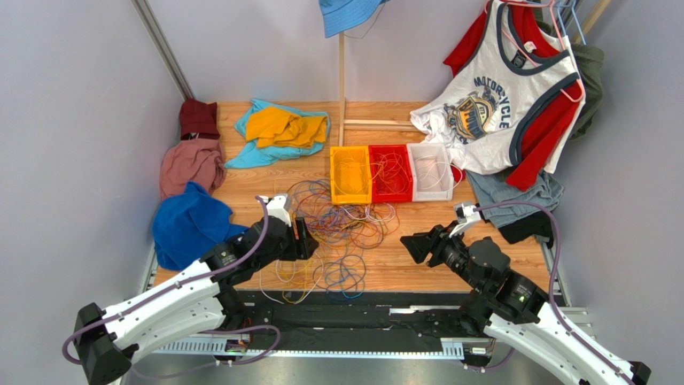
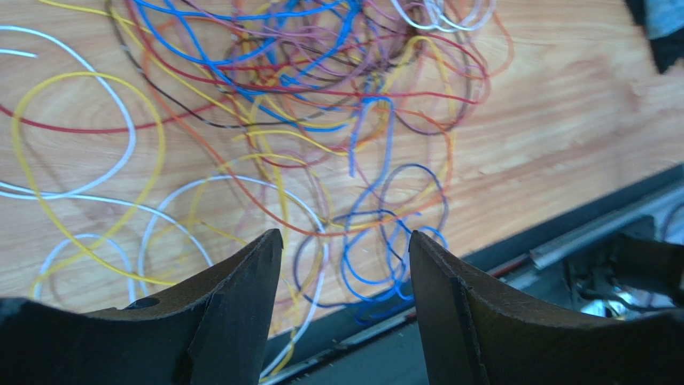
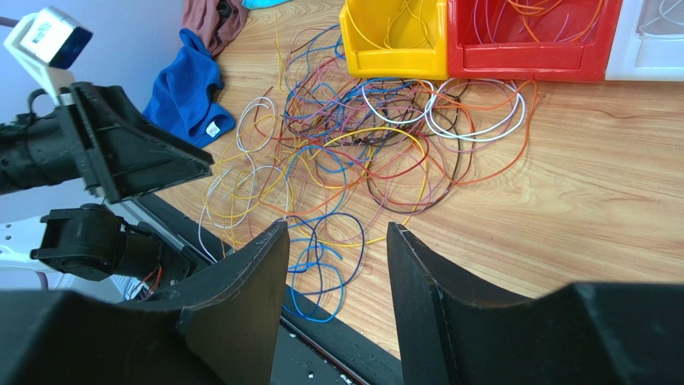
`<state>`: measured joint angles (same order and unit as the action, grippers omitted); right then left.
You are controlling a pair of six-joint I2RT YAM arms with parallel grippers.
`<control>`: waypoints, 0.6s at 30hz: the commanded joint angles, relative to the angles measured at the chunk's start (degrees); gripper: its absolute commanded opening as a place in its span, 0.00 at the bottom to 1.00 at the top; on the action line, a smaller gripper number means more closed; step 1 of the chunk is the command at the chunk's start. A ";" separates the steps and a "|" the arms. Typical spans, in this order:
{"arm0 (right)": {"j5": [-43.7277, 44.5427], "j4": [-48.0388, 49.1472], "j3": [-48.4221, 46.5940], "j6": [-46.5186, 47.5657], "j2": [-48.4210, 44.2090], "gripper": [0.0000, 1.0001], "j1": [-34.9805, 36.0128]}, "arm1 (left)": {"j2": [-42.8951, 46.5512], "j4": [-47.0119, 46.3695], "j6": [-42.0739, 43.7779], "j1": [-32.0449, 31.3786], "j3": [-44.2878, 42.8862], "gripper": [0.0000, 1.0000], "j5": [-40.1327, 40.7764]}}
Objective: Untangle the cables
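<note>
Top external view: the cables (image 1: 337, 233) are seen heaped mid-table, spread from the bins (image 3: 514, 56) at 12 o'clock down to the near edge at 6. The left gripper (image 1: 303, 238) sits at the heap's 9 o'clock rim, jaws spread wide with nothing caught between them. The right gripper (image 1: 411, 245) is held at 3 o'clock, apart from the wires, likewise spread and empty.

No strand is lifted yet, so a first pick is judged to be the step in hand. The dense knot in the middle is best avoided. An outlying loop should be chosen instead, such as the blue loop (image 2: 377, 257) framed between the left jaws by the table edge. One wire only should be pinched, low against the wood, then drawn out slowly, away from the knot. If neighbours are dragged along, the heap can be pinned by the right gripper.
</note>
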<state>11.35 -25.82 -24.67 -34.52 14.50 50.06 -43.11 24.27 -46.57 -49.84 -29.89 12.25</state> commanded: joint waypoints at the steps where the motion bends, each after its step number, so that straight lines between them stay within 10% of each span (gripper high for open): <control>1: -0.63 2.97 0.67 -1.07 0.79 0.52 0.12 | 1.98 4.10 -6.59 -6.39 -0.52 0.68 2.58; 18: -1.16 4.11 1.20 -1.78 2.02 0.52 0.12 | -2.76 8.43 -20.32 -16.69 6.59 0.76 13.50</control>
<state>10.39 -24.58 -23.51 -35.81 16.16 50.06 -44.69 34.65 -64.77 -66.22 -24.69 22.74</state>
